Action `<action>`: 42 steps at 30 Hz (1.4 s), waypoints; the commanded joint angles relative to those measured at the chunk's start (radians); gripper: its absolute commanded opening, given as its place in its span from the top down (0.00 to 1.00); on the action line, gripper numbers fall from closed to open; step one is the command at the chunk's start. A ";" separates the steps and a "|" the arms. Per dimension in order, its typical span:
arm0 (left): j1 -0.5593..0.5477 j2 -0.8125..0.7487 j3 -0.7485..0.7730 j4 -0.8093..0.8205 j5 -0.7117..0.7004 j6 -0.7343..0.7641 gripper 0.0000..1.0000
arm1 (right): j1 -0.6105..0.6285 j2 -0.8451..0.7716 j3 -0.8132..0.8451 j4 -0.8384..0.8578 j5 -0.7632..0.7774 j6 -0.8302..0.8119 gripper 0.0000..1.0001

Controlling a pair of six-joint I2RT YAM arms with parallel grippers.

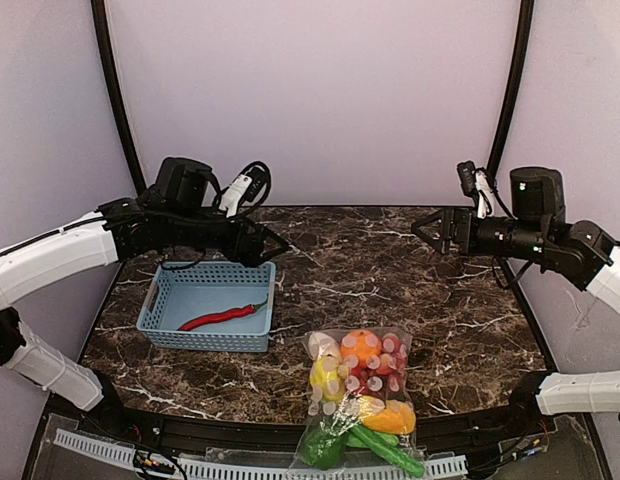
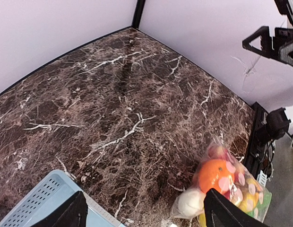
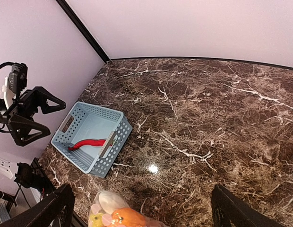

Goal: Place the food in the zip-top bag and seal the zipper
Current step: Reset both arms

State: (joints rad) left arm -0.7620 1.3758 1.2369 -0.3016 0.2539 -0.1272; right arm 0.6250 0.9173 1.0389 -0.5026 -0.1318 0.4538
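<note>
The zip-top bag [image 1: 360, 400] lies at the table's near edge, stuffed with food: an orange [image 1: 361, 346], yellow, red and green pieces. Its near end hangs over the edge, and I cannot make out the zipper. A red chili [image 1: 225, 316] lies in the light blue basket [image 1: 160, 300]. My left gripper [image 1: 273, 243] hovers open above the basket's far right corner with nothing in it. My right gripper [image 1: 422, 230] is raised at the right, open and empty. The left wrist view shows the bag [image 2: 222, 184] beside the right finger [image 2: 229, 215]. In the right wrist view the bag [image 3: 116, 213] sits low, between the fingers.
The basket [image 3: 87, 127] stands at the table's left with the chili [image 3: 87, 143] inside. Black frame posts rise at the back corners. The table's raised black rim runs along all sides. A white perforated strip lies below the near edge.
</note>
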 commanded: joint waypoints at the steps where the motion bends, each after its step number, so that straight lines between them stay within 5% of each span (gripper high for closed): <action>1: 0.063 -0.078 -0.090 0.028 -0.049 -0.097 0.14 | -0.007 0.023 -0.009 0.004 0.036 -0.004 0.01; 9: 0.222 -0.191 -0.295 0.081 -0.101 -0.192 0.12 | -0.124 0.050 -0.075 0.002 0.004 -0.017 0.01; 23: 0.596 -0.408 -0.401 -0.052 -0.046 -0.182 0.09 | -0.607 -0.071 -0.216 0.003 -0.133 -0.132 0.01; 42: 0.602 -0.763 -0.630 0.023 -0.372 -0.103 0.01 | -0.650 -0.398 -0.473 0.256 -0.076 -0.199 0.01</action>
State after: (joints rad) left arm -0.1654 0.6170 0.6323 -0.3130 -0.0612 -0.2409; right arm -0.0208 0.5381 0.6044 -0.3210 -0.2260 0.2657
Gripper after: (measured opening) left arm 0.987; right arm 0.987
